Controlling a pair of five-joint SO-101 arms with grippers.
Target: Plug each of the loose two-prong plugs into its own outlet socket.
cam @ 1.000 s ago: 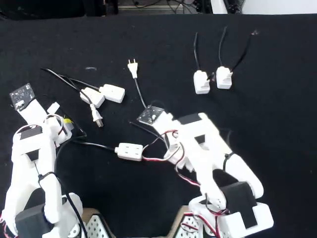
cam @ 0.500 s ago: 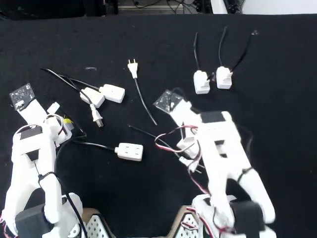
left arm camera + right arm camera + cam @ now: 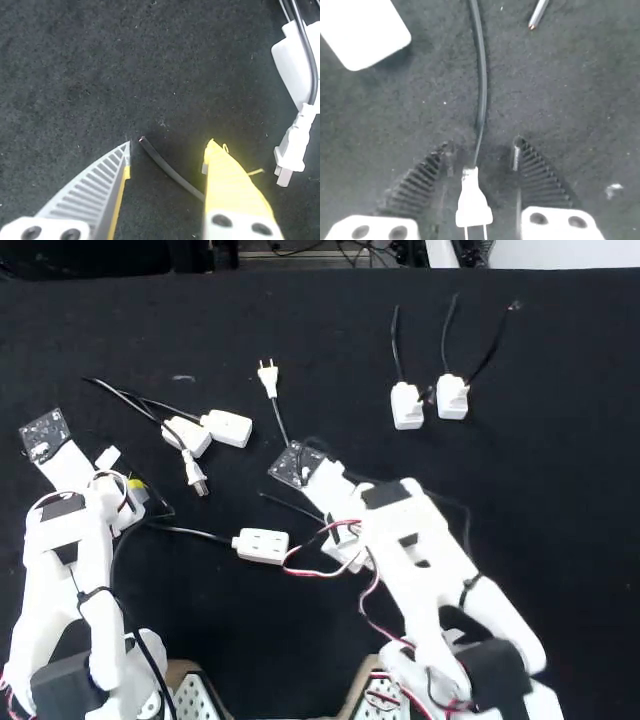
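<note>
Two-prong plug (image 3: 471, 202): lay flat on the tabletop (image 3: 560, 500), straddled by the right claw (image 3: 481, 145), jaws spread, not gripped. Found the left claw (image 3: 168, 145) released as well, hovering over a black cable end (image 3: 160, 160). Spotted an upper plug (image 3: 267, 368) and a left-side plug (image 3: 197, 481) loose too; saw none seated for certain. Couldn't make out whether the far white blocks (image 3: 407, 405) already held plugs.

Five white socket blocks (image 3: 262, 545), two loose plugs (image 3: 267, 372) seen from above, two arms (image 3: 65, 540).
</note>
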